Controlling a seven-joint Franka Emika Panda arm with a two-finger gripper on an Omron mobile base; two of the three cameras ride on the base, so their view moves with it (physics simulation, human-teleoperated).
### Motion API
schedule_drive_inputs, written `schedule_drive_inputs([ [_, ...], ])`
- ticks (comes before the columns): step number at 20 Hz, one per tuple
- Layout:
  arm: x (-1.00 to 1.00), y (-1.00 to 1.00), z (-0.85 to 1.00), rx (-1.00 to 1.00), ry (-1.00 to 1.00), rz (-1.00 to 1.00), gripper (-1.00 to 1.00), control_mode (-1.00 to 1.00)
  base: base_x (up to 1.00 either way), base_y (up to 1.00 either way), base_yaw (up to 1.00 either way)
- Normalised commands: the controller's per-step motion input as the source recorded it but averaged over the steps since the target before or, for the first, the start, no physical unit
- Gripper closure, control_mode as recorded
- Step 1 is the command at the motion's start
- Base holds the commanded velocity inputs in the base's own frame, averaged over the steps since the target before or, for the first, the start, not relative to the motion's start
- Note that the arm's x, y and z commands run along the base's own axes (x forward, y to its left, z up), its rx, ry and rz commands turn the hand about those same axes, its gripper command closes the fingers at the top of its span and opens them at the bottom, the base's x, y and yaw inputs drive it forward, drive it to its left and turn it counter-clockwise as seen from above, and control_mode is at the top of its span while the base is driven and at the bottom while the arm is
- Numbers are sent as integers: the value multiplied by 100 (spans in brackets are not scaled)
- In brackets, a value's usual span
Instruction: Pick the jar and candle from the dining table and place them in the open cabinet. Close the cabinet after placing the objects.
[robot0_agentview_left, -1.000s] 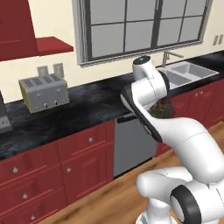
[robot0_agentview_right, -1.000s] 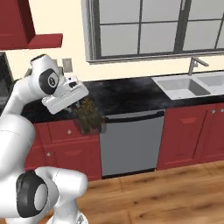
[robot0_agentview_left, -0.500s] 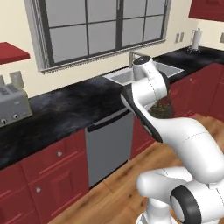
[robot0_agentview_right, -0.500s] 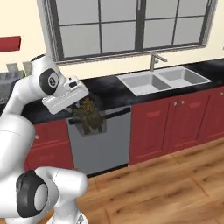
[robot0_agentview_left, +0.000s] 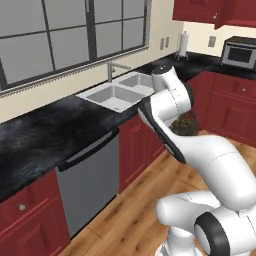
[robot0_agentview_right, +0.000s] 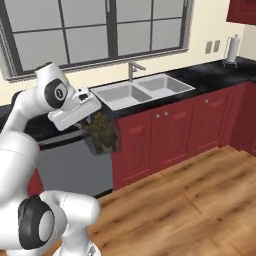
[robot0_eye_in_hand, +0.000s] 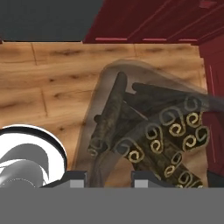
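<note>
One jar (robot0_agentview_right: 102, 134) is clamped in the gripper (robot0_eye_in_hand: 106, 175), carried above the wood floor (robot0_agentview_right: 200, 200) before the red drawers (robot0_agentview_right: 165, 135). Sticks inside run toward 11 o'clock in the hand view; jar axis upright.

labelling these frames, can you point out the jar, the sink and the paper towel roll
jar (robot0_agentview_right: 102, 134): right base view, on its glass wall under the hand.
sink (robot0_agentview_right: 141, 89): right base view, on the divider between basins.
paper towel roll (robot0_agentview_right: 233, 50): right base view, on its white side.

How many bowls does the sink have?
2. The sink has a left bowl and a right bowl, side by side in the black counter under the window, just in front of the tap.
</note>
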Motion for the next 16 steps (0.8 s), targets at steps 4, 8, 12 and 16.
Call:
schedule_drive_inputs([
  [4, 0, 0, 0, 0, 0, 0, 100, 100, 60, -42, -30],
  [8, 0, 0, 0, 0, 0, 0, 100, 100, 75, -31, -25],
  [12, 0, 0, 0, 0, 0, 0, 100, 100, 85, -17, -21],
  [16, 0, 0, 0, 0, 0, 0, 100, 100, 87, -7, -19],
])
